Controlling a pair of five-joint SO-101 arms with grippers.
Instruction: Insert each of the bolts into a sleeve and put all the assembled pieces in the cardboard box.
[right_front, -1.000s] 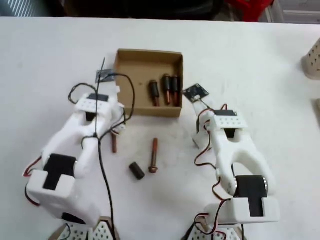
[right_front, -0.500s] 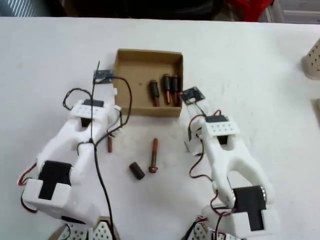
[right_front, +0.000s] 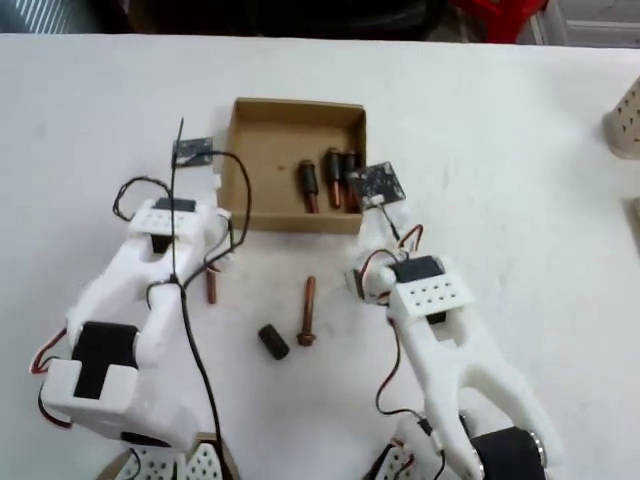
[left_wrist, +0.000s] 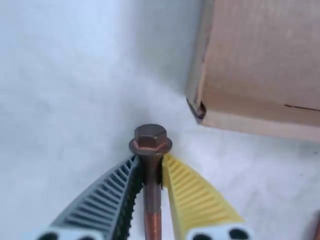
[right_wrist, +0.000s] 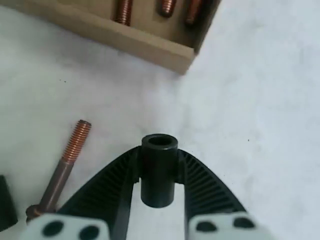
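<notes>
Copper-coloured and hex-headed, one bolt is clamped in the left tool. Its head sits just past the ribbed fingertips and its shank runs back between them. It hangs over the table, near a corner of the cardboard box. The right tool is closed on a black sleeve, gripping it by the sides so that the open bore faces away from the wrist. That hold looks chosen to leave the hole free for a bolt. With one part in each tool, the step in hand appears to be bringing the two together; the bolt's threaded end may first need turning towards the bore.

Between the two arms, a second bolt lies on the table with a second sleeve just beside its head. The two are not joined, and both lie outside the box.

Inside the box, three assembled pieces rest side by side towards the right wall: one slightly apart, and two more close together. By this count, two assemblies are not yet made and boxed.
</notes>
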